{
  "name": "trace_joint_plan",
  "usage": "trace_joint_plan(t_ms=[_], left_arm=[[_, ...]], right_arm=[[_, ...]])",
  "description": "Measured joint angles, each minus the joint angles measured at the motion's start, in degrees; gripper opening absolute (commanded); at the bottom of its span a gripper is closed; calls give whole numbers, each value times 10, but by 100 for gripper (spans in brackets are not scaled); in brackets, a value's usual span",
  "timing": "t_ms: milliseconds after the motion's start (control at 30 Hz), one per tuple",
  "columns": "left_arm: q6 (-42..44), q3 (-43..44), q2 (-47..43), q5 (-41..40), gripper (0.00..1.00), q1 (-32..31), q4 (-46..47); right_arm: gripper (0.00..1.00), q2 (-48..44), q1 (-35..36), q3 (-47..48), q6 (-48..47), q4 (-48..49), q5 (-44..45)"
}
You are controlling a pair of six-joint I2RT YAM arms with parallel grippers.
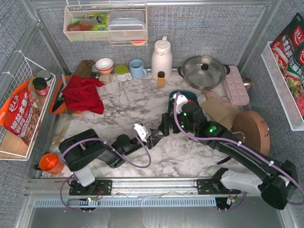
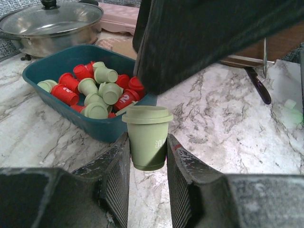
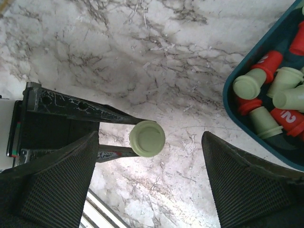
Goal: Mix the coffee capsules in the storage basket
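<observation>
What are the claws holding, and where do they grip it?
The left gripper pinches a green coffee capsule by its sides, below the rim. The right gripper holds nothing.

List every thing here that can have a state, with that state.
left gripper, shut on a green capsule, which it holds upright.
right gripper, open, its fingers spread either side of that capsule.
storage basket, filled with coffee capsules, red and green jumbled together.
pot, lid on.
</observation>
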Motion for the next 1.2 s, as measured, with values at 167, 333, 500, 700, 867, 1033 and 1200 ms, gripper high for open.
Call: trace_joint_plan(t_ms=[167, 333, 500, 700, 867, 1033, 1200], left_arm=[[13, 6, -1, -22, 0, -12, 1], [30, 6, -12, -32, 0, -19, 2], [43, 9, -20, -40, 0, -23, 3], [56, 13, -30, -40, 0, -29, 3], [59, 13, -37, -42, 0, -31, 6], [60, 14, -38, -49, 0, -35, 6], [63, 17, -35, -53, 0, -37, 6]], right_arm=[[85, 27, 18, 10, 0, -5, 0], [83, 29, 21, 19, 0, -20, 6], [80, 39, 21, 39, 1, -37, 9], [77, 52, 21, 45, 9, -52, 9], [73, 60, 21, 47, 16, -53, 8], [68, 68, 21, 47, 25, -53, -7], [63, 74, 20, 47, 39, -49, -20]])
